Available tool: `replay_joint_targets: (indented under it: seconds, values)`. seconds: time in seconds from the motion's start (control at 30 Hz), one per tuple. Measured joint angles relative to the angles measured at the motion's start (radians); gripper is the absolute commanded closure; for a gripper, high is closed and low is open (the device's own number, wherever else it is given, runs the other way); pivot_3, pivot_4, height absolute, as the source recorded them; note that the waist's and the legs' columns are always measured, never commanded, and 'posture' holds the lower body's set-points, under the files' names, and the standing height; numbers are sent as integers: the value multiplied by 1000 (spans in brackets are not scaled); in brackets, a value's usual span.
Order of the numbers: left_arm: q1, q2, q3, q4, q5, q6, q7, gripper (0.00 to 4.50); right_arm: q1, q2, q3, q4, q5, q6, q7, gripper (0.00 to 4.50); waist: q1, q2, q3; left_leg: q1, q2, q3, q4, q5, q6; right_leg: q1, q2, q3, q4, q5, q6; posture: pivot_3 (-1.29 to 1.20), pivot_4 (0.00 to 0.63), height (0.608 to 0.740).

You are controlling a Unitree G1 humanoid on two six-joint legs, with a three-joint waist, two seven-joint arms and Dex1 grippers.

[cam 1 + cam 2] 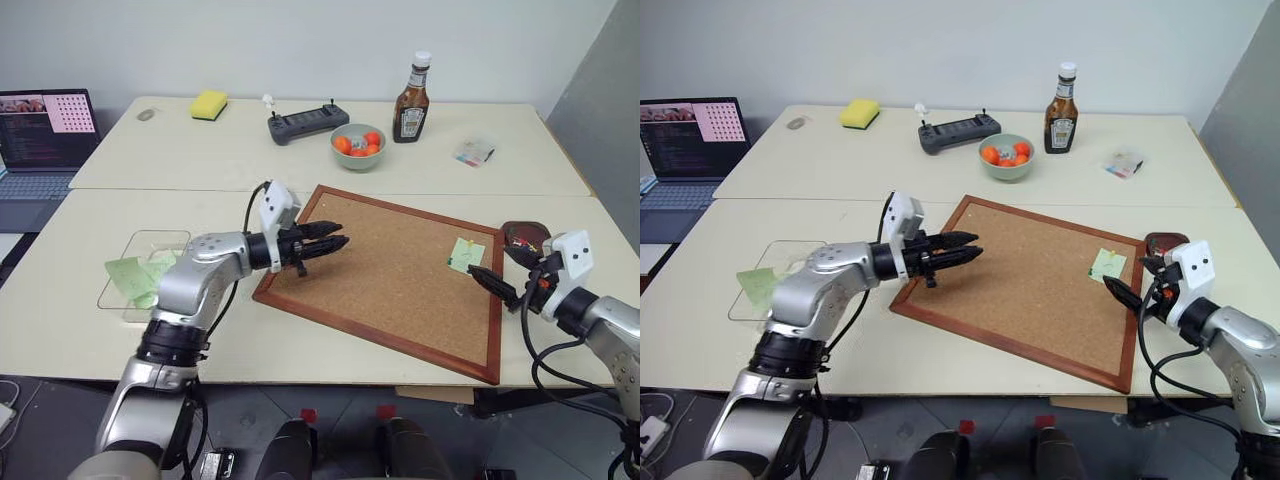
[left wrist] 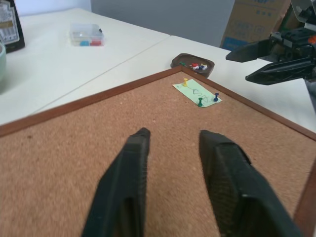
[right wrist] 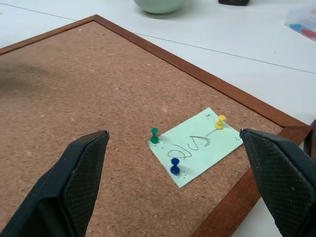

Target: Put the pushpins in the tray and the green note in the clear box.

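Note:
The green note (image 3: 197, 145) lies on the cork board (image 1: 380, 290) near its right corner, held by a green (image 3: 154, 135), a blue (image 3: 175, 166) and a yellow pushpin (image 3: 220, 121). My right gripper (image 1: 489, 260) hovers just off that corner, open wide, its fingers either side of the note in the right wrist view. The dark tray (image 1: 525, 236), with a few pushpins (image 2: 197, 65) in it, sits just beyond the gripper. My left gripper (image 1: 342, 235) reaches over the board's left part, fingers narrowly apart and empty. The clear box (image 1: 145, 250) stands at the left with pale green paper inside.
At the back of the table are a yellow sponge (image 1: 209, 104), a dark controller (image 1: 305, 122), a pale green bowl of oranges (image 1: 358, 145), a sauce bottle (image 1: 411, 100) and a small clear packet (image 1: 473, 153). A laptop (image 1: 45, 130) stands at far left.

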Motion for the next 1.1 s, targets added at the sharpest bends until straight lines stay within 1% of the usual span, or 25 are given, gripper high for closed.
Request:
replay_joint_targets:
  seconds: [0.1, 0.13, 0.17, 0.33, 0.43, 0.53, 0.67, 0.77, 0.93, 1.0, 1.03, 1.1]
  values:
    - [-26, -30, -17, 83, 49, -63, -6, 4327, -34, 22, 7, 13, -10, 0, -23, 0, -1, 0, 0, 0, 0, 0, 1, 0, 0, 0, 0, 0, 0, 0, 0, 0, 150, 740]
    - [-32, -39, -22, 99, 61, -75, -7, 4452, -44, 27, 14, 14, -10, 0, -28, 0, -1, 0, 0, -1, 0, 0, 1, 0, 0, 0, 0, 0, 1, 0, 0, 0, 150, 740]
    - [-37, -49, -27, 114, 70, -87, -7, 4485, -56, 32, 23, 17, -12, 0, -30, 0, -2, 0, 0, 0, 0, 0, 1, 0, 0, 0, 0, 0, 1, 0, 0, 0, 150, 740]
    - [-82, -97, -45, 194, 121, -138, -8, 4485, -126, 51, 66, 110, -56, -24, -39, 0, -3, 0, 0, 0, 0, 0, 1, 0, 0, 0, 0, 0, 1, 0, 0, 0, 150, 740]
    - [-93, -136, -85, 244, 174, -153, -2, 4485, -169, 76, 103, 207, -100, -65, -43, 0, -10, 0, 0, -1, -1, 0, 1, 0, 0, -1, 0, 0, 1, 0, 0, 0, 150, 740]
    - [-91, -155, -131, 284, 220, -152, -4, 4485, -224, 100, 120, 300, -131, -101, -48, 0, -19, 0, 0, -2, -1, 1, 1, 0, 0, -2, 0, 1, 2, 0, 0, 0, 150, 740]
    - [-75, -159, -163, 311, 258, -134, -11, 4485, -272, 110, 121, 399, -167, -155, -49, 0, -21, 0, 0, -2, -1, 0, 1, 0, 0, -3, 0, 0, 2, 0, 0, 0, 150, 740]
    - [-73, -156, -164, 309, 267, -116, -27, 4485, -308, 122, 122, 487, -185, -197, -47, 0, -23, 1, -1, -1, -1, 1, 1, 0, 0, -3, 0, 1, 3, 0, 0, 0, 150, 740]
    - [-74, -156, -164, 305, 271, -104, -29, 4485, -343, 138, 136, 556, -205, -243, -31, 0, -23, 1, -1, -1, -1, 1, 1, 0, 0, -3, 0, 1, 3, 0, 0, 0, 150, 740]
    - [-74, -153, -164, 299, 272, -98, -31, 4500, -355, 151, 141, 590, -209, -265, -24, 359, -24, 2, -1, -1, 0, 1, 1, 0, 0, -3, 0, 1, 3, 0, 0, 0, 150, 740]
    - [-74, -152, -164, 295, 272, -91, -32, 4500, -361, 153, 147, 604, -213, -273, -20, 436, -24, 2, -1, -1, 0, 1, 1, 0, 0, -3, 0, 1, 3, 0, 0, 0, 150, 740]
    - [-74, -150, -164, 290, 273, -86, -34, 4500, -372, 153, 158, 622, -223, -293, -7, 842, -25, 2, -1, -1, 0, 1, 1, 0, 0, -3, 0, 1, 3, 0, 0, 0, 150, 740]
